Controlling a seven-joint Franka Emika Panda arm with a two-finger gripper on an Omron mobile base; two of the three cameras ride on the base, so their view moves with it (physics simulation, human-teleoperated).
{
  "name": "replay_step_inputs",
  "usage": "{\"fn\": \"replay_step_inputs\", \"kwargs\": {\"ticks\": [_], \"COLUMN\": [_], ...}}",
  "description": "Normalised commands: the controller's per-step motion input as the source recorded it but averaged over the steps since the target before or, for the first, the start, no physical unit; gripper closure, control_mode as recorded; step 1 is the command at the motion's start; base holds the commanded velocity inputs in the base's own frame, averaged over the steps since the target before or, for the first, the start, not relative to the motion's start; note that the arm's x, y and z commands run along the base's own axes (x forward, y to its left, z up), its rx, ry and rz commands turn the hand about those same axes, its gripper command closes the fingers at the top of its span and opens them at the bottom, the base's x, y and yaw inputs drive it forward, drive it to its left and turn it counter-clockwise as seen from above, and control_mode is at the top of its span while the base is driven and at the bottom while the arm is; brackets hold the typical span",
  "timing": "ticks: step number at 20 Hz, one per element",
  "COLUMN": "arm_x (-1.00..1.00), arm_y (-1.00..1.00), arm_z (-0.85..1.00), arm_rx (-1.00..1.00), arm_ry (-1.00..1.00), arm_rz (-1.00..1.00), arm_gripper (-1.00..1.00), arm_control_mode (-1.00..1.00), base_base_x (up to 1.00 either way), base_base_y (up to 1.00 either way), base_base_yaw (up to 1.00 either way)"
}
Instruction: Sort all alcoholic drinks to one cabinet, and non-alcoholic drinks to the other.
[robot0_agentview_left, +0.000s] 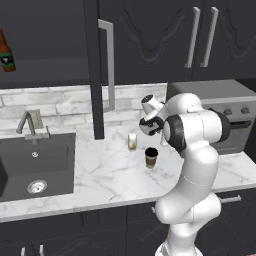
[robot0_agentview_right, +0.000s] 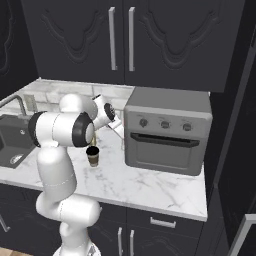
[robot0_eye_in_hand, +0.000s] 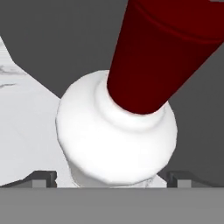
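Item 1, white bottle with a red cap (robot0_eye_in_hand: 116, 140): nearest the hand camera, its rounded white shoulder between the two finger tips, one tip (robot0_eye_in_hand: 43, 178) at lower left, the other at lower right. Both tips sit just clear of the body's sides, so I judge the gripper (robot0_eye_in_hand: 111, 180) open around this bottle, not yet closed on it. From the base cameras the bottle is masked by the wrist; it sits beside the toaster oven (robot0_agentview_right: 167, 131).

Item 2, paper coffee cup with black lid (robot0_agentview_left: 151, 157): upright on the marble counter (robot0_agentview_left: 110, 175), just in front of the arm.

Item 3, pale carton (robot0_agentview_left: 132, 141): upright, near the cup and behind it.

Item 4, brown beer bottle (robot0_agentview_left: 6, 52): already on the shelf inside the open cabinet at upper left.

Item 5, tall narrow door with long silver bar handle (robot0_agentview_left: 107, 65): standing open, edge toward the counter.

Handling note, my judgement: this bottle belongs with the beer. I would close the gripper first, then lift straight up, keep it vertical since the grip is low on a top-heavy shape, clear the cup and carton, then swing left past the door edge, not through it.
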Motion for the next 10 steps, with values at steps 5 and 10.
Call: {"fn": "replay_step_inputs", "kwargs": {"ticks": [5,10], "arm_x": [0.23,0.13], "arm_y": [-0.01,-0.07], "arm_z": [-0.14,-0.07], "arm_rx": [0.0,0.0], "arm_ry": [-0.03,-0.03], "arm_rz": [0.0,0.0], "arm_gripper": [-1.0,-1.0], "arm_control_mode": [-1.0,-1.0], "base_base_x": [0.0,0.0], "base_base_y": [0.0,0.0], "base_base_yaw": [0.0,0.0]}}
